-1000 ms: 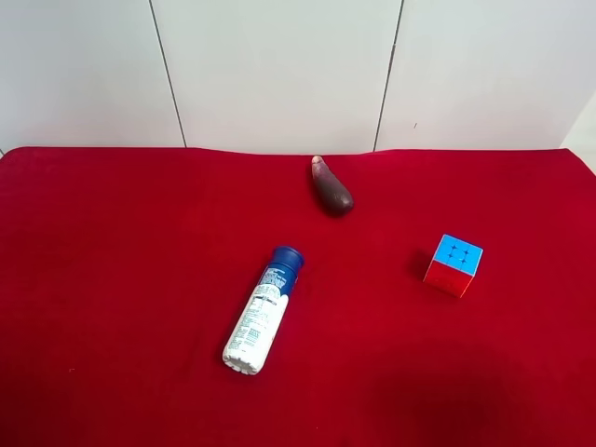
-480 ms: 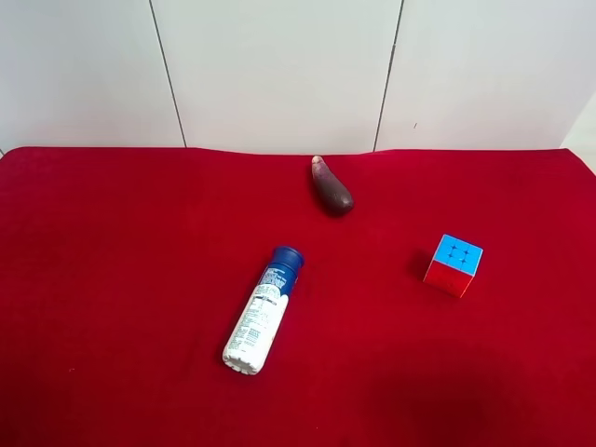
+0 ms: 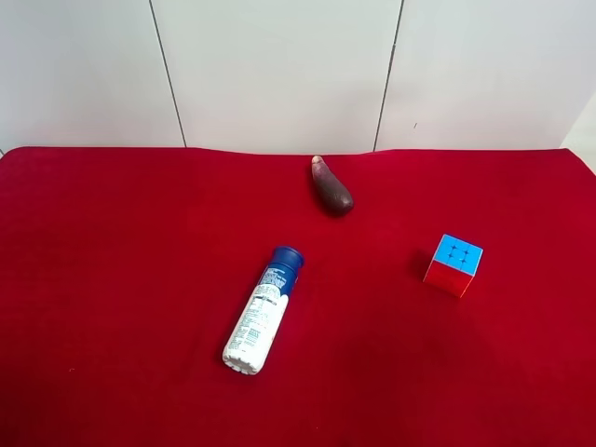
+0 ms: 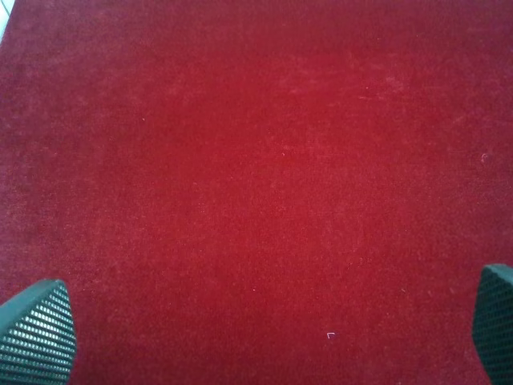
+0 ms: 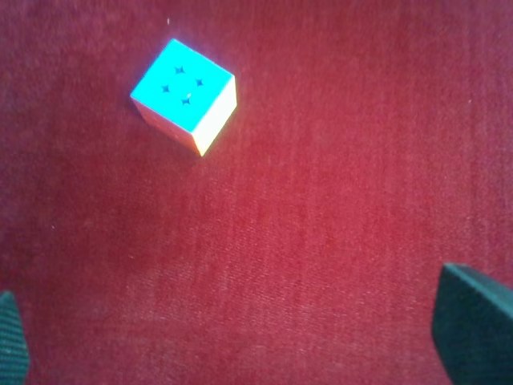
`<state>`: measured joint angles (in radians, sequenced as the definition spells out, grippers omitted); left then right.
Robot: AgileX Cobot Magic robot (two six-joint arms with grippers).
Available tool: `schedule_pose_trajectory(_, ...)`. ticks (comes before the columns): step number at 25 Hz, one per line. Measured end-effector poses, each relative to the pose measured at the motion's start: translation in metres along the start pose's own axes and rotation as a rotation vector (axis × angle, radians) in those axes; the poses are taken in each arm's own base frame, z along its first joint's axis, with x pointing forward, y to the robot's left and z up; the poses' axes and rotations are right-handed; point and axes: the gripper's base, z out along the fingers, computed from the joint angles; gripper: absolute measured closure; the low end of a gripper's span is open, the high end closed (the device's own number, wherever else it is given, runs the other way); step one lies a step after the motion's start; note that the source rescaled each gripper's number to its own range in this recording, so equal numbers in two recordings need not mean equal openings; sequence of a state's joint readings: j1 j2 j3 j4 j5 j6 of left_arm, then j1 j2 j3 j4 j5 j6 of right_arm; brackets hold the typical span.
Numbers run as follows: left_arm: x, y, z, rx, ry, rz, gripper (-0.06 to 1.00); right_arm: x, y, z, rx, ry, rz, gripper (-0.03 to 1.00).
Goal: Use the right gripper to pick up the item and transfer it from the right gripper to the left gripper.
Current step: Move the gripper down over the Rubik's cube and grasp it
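Red cloth [image 3: 121, 261] covers the table, with white wall panels [image 3: 279, 65] behind it. The item [image 3: 453, 264], a small puzzle cube, sits flat on the cloth toward the exterior high view's right, blue face up and a red face toward that camera. It stands alone, touching nothing but the cloth. A white bottle [image 3: 263, 310] with a blue cap lies on its side near the middle of the cloth, cap end pointing toward the wall, well apart from the cube. A dark purple eggplant-like object [image 3: 331, 191] lies close to the far edge of the cloth, also well apart from the cube. In the right wrist view the right gripper [image 5: 240, 333] hangs above the cloth with its jaws spread wide; only the two dark fingertips [image 5: 473, 321] show at the picture's edges, with bare cloth between them. The cube [image 5: 184, 96] lies out ahead of those jaws, not between them, clear of both tips, and here a pale side face shows next to the blue top. The left gripper [image 4: 264, 329] is likewise spread wide above plain red cloth, holding nothing, its mesh-textured fingertips [image 4: 36, 333] far apart.
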<state>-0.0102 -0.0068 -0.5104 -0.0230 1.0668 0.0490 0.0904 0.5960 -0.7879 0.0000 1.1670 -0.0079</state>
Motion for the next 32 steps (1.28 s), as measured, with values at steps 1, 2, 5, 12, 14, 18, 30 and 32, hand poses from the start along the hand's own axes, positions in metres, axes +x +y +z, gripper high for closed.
schedule_pose_trajectory(1, 0.000, 0.000, 0.000, 0.000, 0.000, 0.000, -0.06, -0.011, 0.000, 0.004, 0.000, 0.030, -0.011, -0.03)
schedule_pose_trajectory(2, 0.000, 0.000, 0.000, 0.000, 0.000, 0.000, -0.06, -0.020, 0.000, 0.007, -0.001, 0.049, -0.020, -0.03)
schedule_pose_trajectory(5, 0.000, 0.000, 0.000, 0.000, 0.000, 0.000, -0.06, -0.046, 0.000, 0.029, -0.006, 0.145, -0.061, -0.03)
schedule_pose_trajectory(12, 0.000, 0.000, 0.000, 0.000, 0.000, -0.002, -0.06, -0.090, -0.001, 0.093, -0.045, 0.347, -0.237, -0.03)
schedule_pose_trajectory(14, 0.000, 0.000, 0.000, 0.000, 0.000, -0.002, -0.06, -0.099, -0.001, 0.113, -0.059, 0.398, -0.274, -0.03)
schedule_pose_trajectory(18, 0.000, 0.000, 0.000, 0.000, 0.000, -0.002, -0.06, -0.114, -0.001, 0.152, -0.088, 0.458, -0.359, -0.03)
schedule_pose_trajectory(30, 0.000, 0.000, 0.000, 0.000, 0.000, -0.002, -0.06, -0.104, 0.034, 0.254, -0.266, 0.605, -0.663, -0.03)
schedule_pose_trajectory(32, 0.000, 0.000, 0.000, 0.000, 0.000, -0.002, -0.06, -0.104, 0.039, 0.261, -0.257, 0.582, -0.732, -0.03)
